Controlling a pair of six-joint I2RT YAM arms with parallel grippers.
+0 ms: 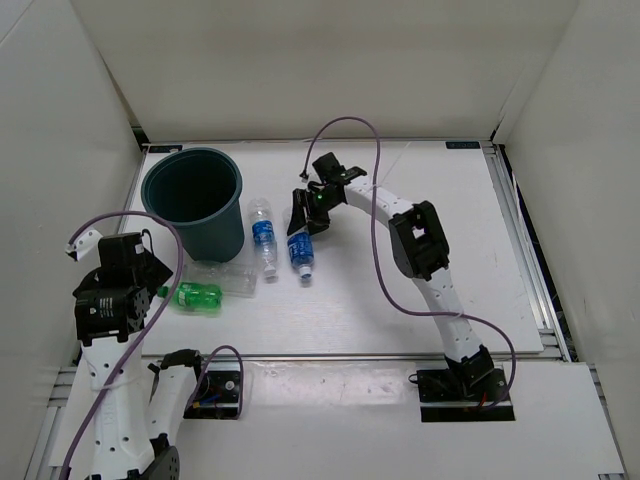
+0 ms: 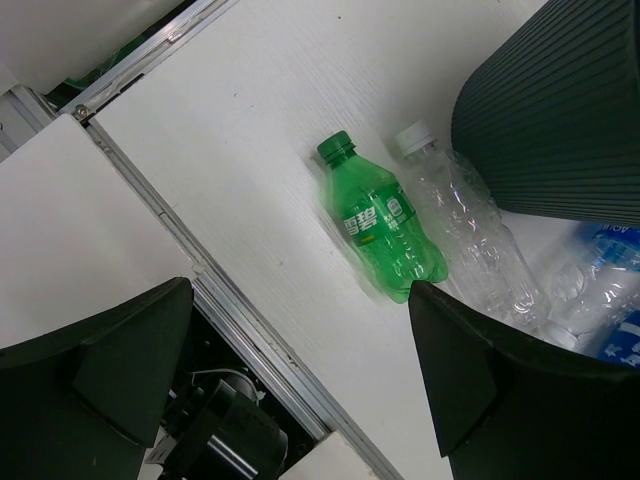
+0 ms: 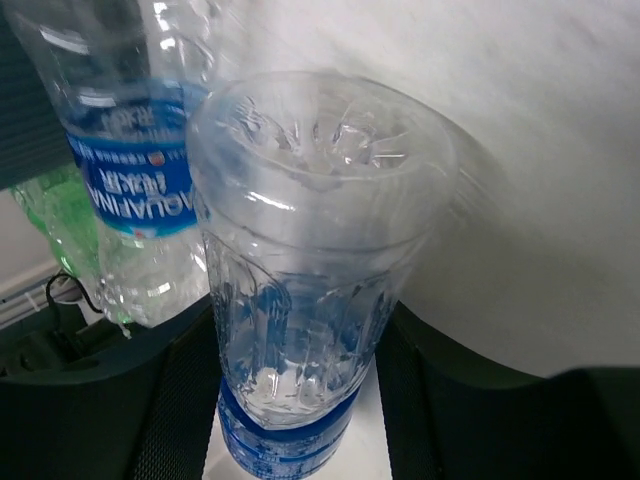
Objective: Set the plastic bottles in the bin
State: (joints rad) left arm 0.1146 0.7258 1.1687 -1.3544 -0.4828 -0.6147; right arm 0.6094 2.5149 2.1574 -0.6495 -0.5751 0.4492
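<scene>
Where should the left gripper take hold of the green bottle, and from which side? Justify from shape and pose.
Probably grip the labelled mid-body of the green bottle, descending from above, fingers across its width. It lies flat; the clear bottle crowds one side, so keep the left gripper open.

Blue-label bottle (image 3: 300, 300) gripped between the right jaws, its twin (image 3: 125, 180) just beside; green bottle (image 2: 385, 225) and flattened bottle (image 2: 470, 230) lie flat ahead of the left jaws, teal bin (image 2: 550, 110) alongside.

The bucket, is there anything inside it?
Nothing shows inside the bin, just dark floor. Its near inner wall is hidden by the rim. The green bottle, flattened bottle, left blue-label bottle and right blue-label bottle are outside.
</scene>
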